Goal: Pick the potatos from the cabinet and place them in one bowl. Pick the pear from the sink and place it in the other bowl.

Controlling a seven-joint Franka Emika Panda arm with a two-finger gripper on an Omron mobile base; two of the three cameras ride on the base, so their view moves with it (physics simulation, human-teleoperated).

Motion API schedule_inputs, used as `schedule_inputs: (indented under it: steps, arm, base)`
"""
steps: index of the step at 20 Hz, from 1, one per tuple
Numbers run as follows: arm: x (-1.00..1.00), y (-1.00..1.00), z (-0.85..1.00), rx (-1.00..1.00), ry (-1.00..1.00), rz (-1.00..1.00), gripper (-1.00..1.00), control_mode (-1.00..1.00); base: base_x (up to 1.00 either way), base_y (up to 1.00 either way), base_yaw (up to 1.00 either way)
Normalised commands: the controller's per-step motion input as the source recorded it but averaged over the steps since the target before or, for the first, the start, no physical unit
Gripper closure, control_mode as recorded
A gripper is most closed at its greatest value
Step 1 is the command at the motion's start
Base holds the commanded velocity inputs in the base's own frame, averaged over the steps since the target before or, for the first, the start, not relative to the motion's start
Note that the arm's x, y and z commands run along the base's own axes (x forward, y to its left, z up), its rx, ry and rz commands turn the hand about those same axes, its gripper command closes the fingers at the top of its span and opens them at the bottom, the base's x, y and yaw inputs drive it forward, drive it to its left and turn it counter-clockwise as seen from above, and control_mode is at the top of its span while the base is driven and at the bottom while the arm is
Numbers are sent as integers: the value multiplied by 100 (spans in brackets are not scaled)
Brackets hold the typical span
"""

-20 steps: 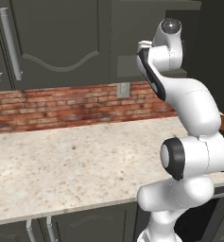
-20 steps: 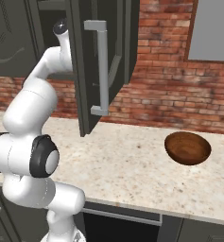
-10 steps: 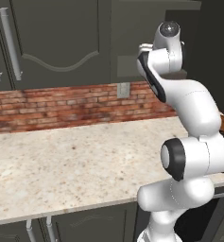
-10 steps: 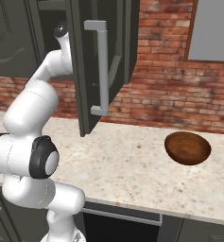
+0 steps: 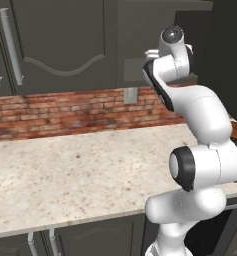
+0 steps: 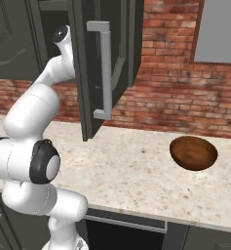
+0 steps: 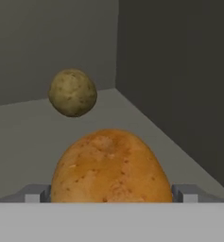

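Your gripper [image 7: 111, 197] sits deep inside the wall cabinet [image 6: 109, 58], its two fingertips [image 7: 34, 194] showing just outside either flank of the golden-tan potato [image 7: 111, 166]; the pads appear to be touching or all but touching its sides, but you cannot tell from the hand view whether they have actually closed on it. You can count two potatoes on the grey cabinet shelf [image 7: 23, 137]: the golden-tan one right up against the hand, and the olive-brown potato [image 7: 73, 92] farther back, well apart from the first and near the rear wall, a little left of the inner corner in the hand view. The golden-tan potato looks slightly taller than wide in that view, with its long axis pointing away from the hand; the olive-brown one is close to round, with no clear direction to it. From the right base view you see the arm [image 6: 36, 107] reaching up behind the open cabinet door [image 6: 107, 68], which swings out over the counter with one long silver bar handle [image 6: 105, 73] facing you. One deep dark-brown bowl [image 6: 193, 153] stands upright on the speckled countertop [image 6: 131, 176] to the right, well apart from the arm and near the brick backsplash [image 6: 170, 97]. In the left base view, two more closed cabinet doors [image 5: 60, 45] hang above the brick, with a wall outlet [image 5: 131, 95] just left of the arm.
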Motion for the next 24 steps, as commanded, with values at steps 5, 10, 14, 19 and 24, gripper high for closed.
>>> schedule_inputs:
  steps: [5, 10, 14, 19, 24]
  arm:
    - [2, 0, -16, -2, 0, 0, 100, -100]
    - [-2, 0, 7, 0, 0, 0, 100, -100]
    - [-20, 2, 54, 0, 1, -3, 100, -100]
    - [-62, 3, 46, 0, 4, 0, 100, -100]
    - [-100, 23, 1, 0, 0, 2, 100, -100]
  base:
    - [0, 0, 0]
    - [0, 0, 0]
    - [0, 0, 0]
    - [0, 0, 0]
    - [0, 0, 0]
